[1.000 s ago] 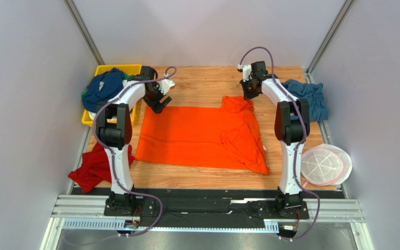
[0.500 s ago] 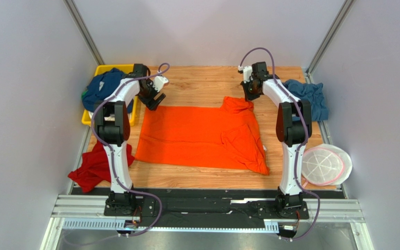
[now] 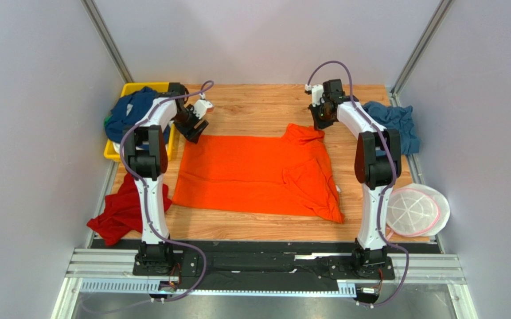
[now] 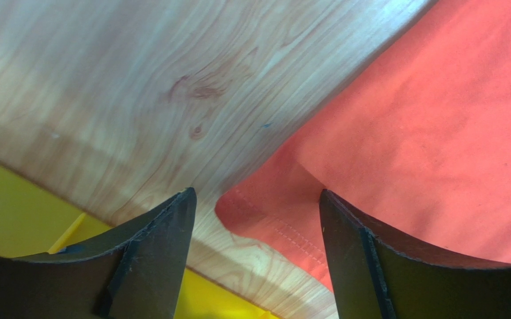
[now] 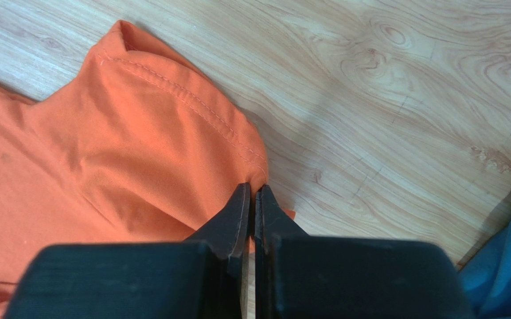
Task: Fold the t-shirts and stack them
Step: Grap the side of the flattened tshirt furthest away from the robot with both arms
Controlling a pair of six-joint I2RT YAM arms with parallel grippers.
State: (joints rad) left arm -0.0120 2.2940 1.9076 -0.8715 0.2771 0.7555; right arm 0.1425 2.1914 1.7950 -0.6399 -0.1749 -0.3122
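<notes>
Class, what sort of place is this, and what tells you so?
Probably a robotics lab cell: left arm and right arm bolted at a wooden table's edge, partition walls, an orange t-shirt spread out.

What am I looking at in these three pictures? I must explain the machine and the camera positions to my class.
Two robot arms are bolted at the near edge of a wooden table. The wide picture comes from a camera above and behind them; each close-up comes from a camera on one wrist. An orange t-shirt lies spread on the table. The right gripper is shut on its sleeve hem; the left gripper is open around its far left corner. Also there: a red t-shirt at the left edge, a blue t-shirt at the right, dark shirts in a yellow tray, a white-and-pink disc.
</notes>
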